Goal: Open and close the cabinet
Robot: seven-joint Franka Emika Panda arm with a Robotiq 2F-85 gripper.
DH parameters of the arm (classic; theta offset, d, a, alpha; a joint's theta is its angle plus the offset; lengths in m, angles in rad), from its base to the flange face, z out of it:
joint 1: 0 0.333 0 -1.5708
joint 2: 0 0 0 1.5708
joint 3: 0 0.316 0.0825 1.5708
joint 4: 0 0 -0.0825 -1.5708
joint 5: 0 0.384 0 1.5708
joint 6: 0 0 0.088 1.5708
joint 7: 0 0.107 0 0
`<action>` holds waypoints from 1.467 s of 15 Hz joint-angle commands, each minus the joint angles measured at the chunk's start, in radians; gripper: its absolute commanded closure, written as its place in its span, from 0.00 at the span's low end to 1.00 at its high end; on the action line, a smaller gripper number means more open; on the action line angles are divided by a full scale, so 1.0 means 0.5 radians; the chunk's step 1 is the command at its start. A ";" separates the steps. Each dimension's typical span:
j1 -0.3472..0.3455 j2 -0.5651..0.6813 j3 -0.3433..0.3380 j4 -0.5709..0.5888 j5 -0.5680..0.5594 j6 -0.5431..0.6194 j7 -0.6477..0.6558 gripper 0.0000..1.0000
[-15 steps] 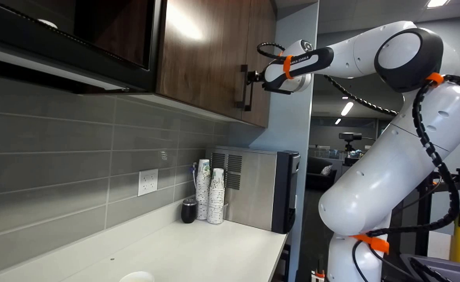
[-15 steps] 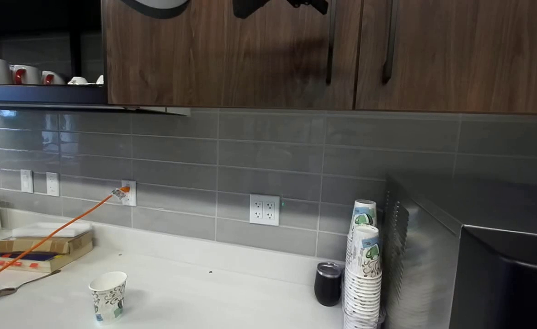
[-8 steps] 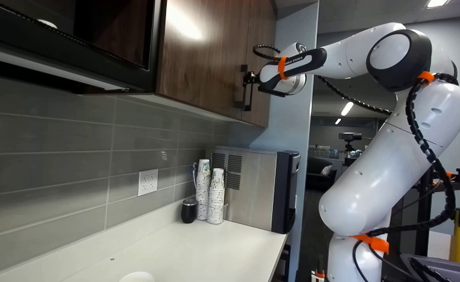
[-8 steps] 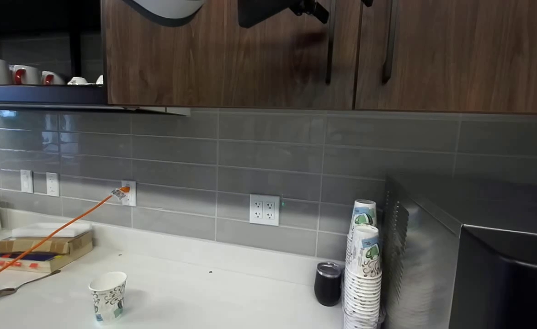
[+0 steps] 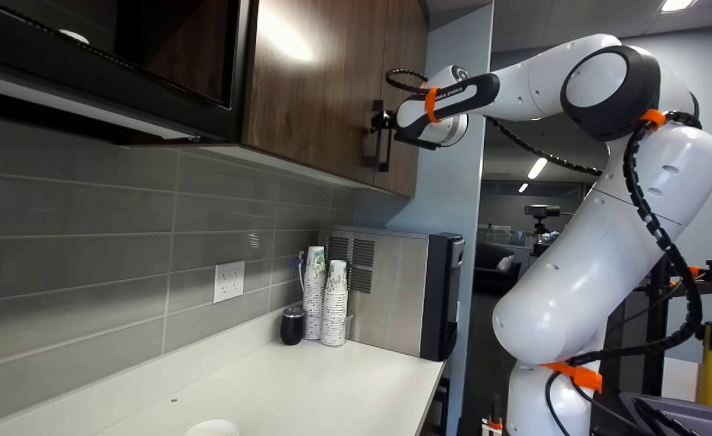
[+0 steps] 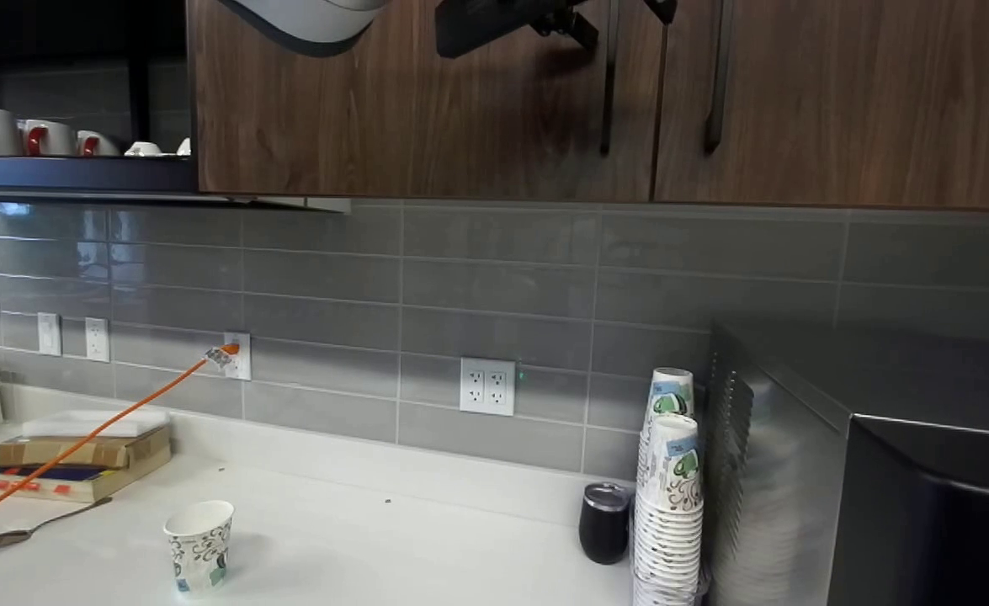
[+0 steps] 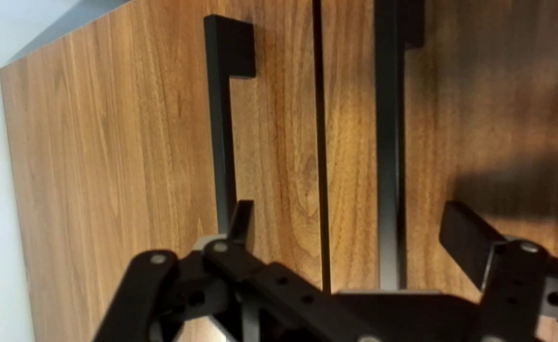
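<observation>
The cabinet (image 6: 427,109) is a wall unit with dark-brown wood-grain doors, also seen in an exterior view (image 5: 313,91). Its doors look shut, with a thin seam between them. A black bar handle (image 7: 389,142) is on the larger door, also in an exterior view (image 6: 609,101). A second handle (image 7: 219,118) is on the neighbouring door. My gripper (image 7: 352,221) is open, with the larger door's handle between its fingers, not gripped. One finger (image 7: 243,218) overlaps the second handle in the wrist view; I cannot tell whether they touch. The gripper also shows in both exterior views (image 5: 382,121) (image 6: 623,23).
A white counter (image 6: 359,555) runs below, with a paper cup (image 6: 199,547), cup stacks (image 6: 669,522), a black tumbler (image 6: 604,526) and a steel machine (image 5: 389,290). An open black shelf (image 6: 73,174) holds mugs. A grey-blue wall (image 5: 452,121) stands beyond the cabinet.
The arm has moved toward the cabinet, and the gripper has come closer to the doors, around the larger door's handle. It also sits slightly lower in an exterior view. The doors have not moved.
</observation>
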 commanded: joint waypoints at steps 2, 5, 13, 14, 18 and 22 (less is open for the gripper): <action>-0.109 0.164 0.043 0.169 -0.005 -0.007 0.132 0.00; -0.139 0.171 0.049 0.184 -0.011 -0.025 0.156 0.00; -0.371 0.019 0.170 0.075 -0.125 -0.185 0.209 0.00; -0.393 -0.016 0.178 0.053 -0.132 -0.233 0.207 0.00; -0.289 -0.161 0.081 -0.004 -0.100 -0.462 0.093 0.00; -0.178 -0.286 -0.049 -0.012 -0.081 -0.720 -0.037 0.00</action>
